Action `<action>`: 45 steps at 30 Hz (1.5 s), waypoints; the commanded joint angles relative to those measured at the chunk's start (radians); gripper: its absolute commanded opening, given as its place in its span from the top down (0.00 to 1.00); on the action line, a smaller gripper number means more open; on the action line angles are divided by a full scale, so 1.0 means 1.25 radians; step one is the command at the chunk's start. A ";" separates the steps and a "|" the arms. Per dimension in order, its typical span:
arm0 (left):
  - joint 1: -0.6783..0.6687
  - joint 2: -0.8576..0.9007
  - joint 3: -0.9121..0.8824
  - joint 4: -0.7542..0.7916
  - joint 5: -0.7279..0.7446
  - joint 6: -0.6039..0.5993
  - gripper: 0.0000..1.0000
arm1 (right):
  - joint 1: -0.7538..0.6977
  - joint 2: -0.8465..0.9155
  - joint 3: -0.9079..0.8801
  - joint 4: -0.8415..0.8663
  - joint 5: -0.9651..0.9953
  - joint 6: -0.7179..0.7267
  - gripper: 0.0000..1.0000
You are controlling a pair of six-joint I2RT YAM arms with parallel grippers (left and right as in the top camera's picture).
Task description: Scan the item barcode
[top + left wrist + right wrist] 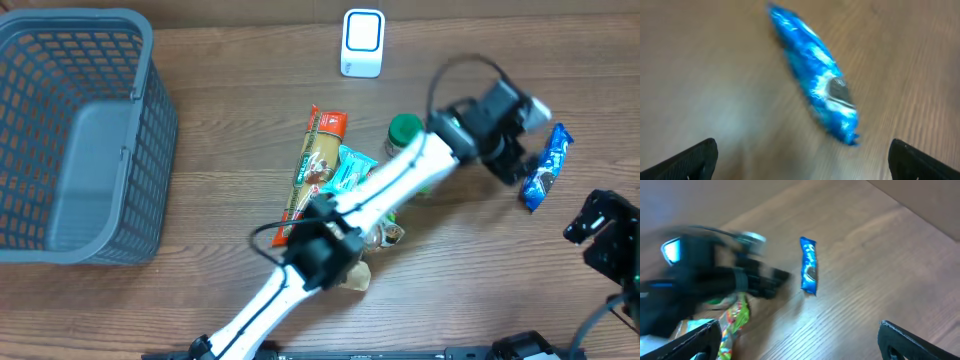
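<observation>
Plainly the blue packet [546, 166] is the item in hand. It lies flat on the bench [230, 120] at the right side, well apart from the white scanner [362, 42] at the far edge and apart from the heap of other goods in the middle. The left arm [390, 185] reaches across that heap, and the left jaws stand wide open just beside the packet, gripping nothing. The right jaws are wide open and empty too, near the packet on its other side.

Judging from this, the step is to take up the packet for scanning. The left wrist view is blurred, so no barcode can be made out. The upturned face shows only a biscuit picture, and the code probably sits underneath. A good grasp closes across the narrow width near one end, leaving most of the wrapper uncovered. It should be gentle, since the foil looks thin and the contents are likely brittle. The jaws should line up square to the packet's long axis, which lies slanted on the bench. The code side then needs turning toward the scanner, flat and steady, because a crumpled or tilted wrapper may not read. The lift should pass the green-capped bottle [404, 130] without knocking it.
</observation>
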 commanded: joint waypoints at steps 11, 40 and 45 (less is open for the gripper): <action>0.149 -0.365 0.015 -0.383 -0.130 0.042 0.19 | -0.001 -0.003 -0.166 0.142 0.048 0.062 0.00; 0.330 -0.682 -0.137 -0.666 -0.178 0.104 0.27 | -0.344 0.497 -0.481 0.766 -0.472 -0.193 0.96; 0.361 -0.758 -0.304 -0.580 -0.178 0.104 0.27 | -0.360 0.544 -0.481 0.800 -0.471 -0.193 0.96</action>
